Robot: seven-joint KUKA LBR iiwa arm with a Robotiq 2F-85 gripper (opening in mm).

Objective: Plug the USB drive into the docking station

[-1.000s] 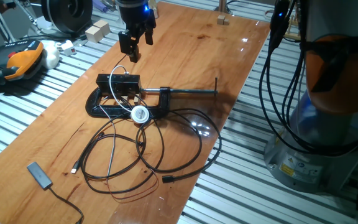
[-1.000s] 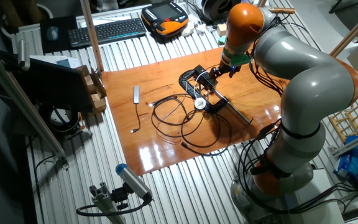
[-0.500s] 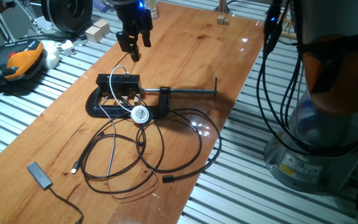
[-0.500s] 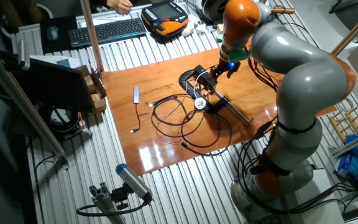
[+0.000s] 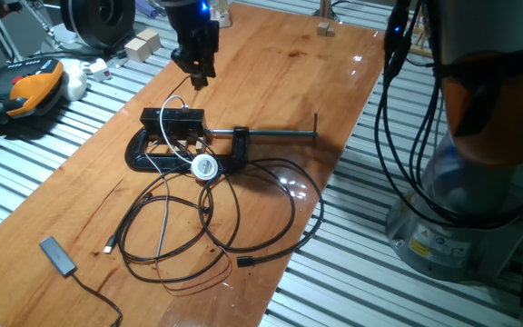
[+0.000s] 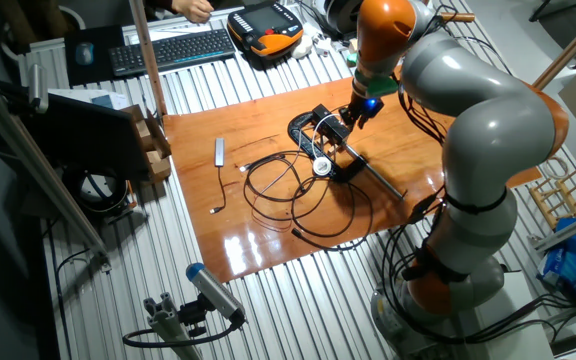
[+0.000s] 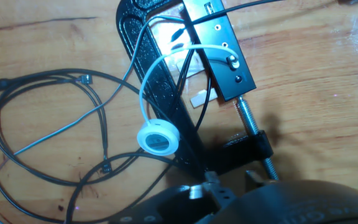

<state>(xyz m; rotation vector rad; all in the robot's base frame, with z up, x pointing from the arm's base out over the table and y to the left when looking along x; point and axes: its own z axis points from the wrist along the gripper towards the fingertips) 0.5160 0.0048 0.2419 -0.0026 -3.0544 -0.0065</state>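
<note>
black docking station (image 7: 219, 53), flat, clamped, cabled

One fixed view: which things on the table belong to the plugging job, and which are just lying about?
Job: docking station, G-clamp holding it, gripper; the USB drive cannot be made out.
Lying about: white disc on its cable, flat dongle, wooden block.

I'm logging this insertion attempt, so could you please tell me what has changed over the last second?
The end effector has stayed where it was, and its fingers, apart a second ago, now look drawn together; whether they hold anything cannot be told. The docking station, G-clamp, cables and dongle lie unmoved.
</note>
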